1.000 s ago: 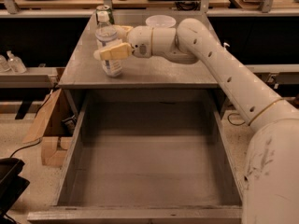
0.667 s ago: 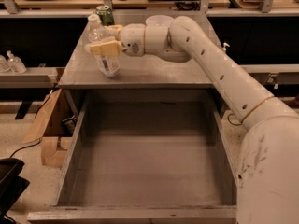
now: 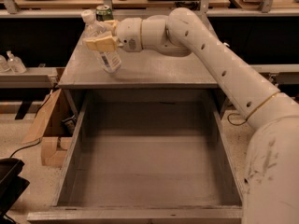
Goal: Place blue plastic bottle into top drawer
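Starting nearest, at the bottom of the frame, with the top drawer [image 3: 149, 171]: pulled well out, grey floor showing, nothing lying in it yet. Beyond its back wall, up to the grey surface [image 3: 163, 73]. Above the left part of that surface, in the upper left of the frame, finds the gripper [image 3: 96, 35], jaws pinching the blue plastic bottle [image 3: 110, 59] across its middle, just above the label.

Against a second ago, counts three changes: no longer upright but leaning, white cap thrown toward the upper left and base swung toward the lower right; carried a little leftward and higher in the frame; base seemingly off the surface, though cannot tell lifted from barely touching. Reads this as the grasp holding and the lift under way, so the pick looks done and the carry barely begun.

Hangs over the surface, behind the drawer's back wall, not yet over the opening. Calls next for bringing the bottle toward the bottom of the frame, past the surface's front edge, then down into the drawer. Could slip in so tilted a pinch.

Farther back, just behind the cap, green can [image 3: 104, 12] standing; at far left, small pump bottles [image 3: 13, 62] on a lower shelf.
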`<state>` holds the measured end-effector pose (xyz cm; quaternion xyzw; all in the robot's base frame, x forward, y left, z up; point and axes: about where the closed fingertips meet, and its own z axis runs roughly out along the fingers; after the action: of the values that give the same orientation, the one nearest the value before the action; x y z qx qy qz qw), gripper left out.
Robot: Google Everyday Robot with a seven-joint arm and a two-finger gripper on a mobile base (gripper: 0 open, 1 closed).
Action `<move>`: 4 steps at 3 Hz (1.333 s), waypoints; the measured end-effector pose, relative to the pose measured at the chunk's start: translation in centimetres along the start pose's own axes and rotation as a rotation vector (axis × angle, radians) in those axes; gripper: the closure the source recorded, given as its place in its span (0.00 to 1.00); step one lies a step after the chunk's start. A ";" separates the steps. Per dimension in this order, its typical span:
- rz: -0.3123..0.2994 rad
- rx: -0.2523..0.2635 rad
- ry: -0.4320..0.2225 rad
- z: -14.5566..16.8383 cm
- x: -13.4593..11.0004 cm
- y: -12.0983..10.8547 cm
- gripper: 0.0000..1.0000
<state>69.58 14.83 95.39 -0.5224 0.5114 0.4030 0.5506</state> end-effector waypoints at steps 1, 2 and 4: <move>-0.038 0.029 0.028 -1.7 -1.9 0.8 1.00; -0.027 0.059 0.025 -3.2 -4.0 2.0 1.00; 0.038 0.080 0.044 -6.0 -3.6 5.7 1.00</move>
<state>62.60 10.02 98.40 -0.4989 0.5491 0.3810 0.5518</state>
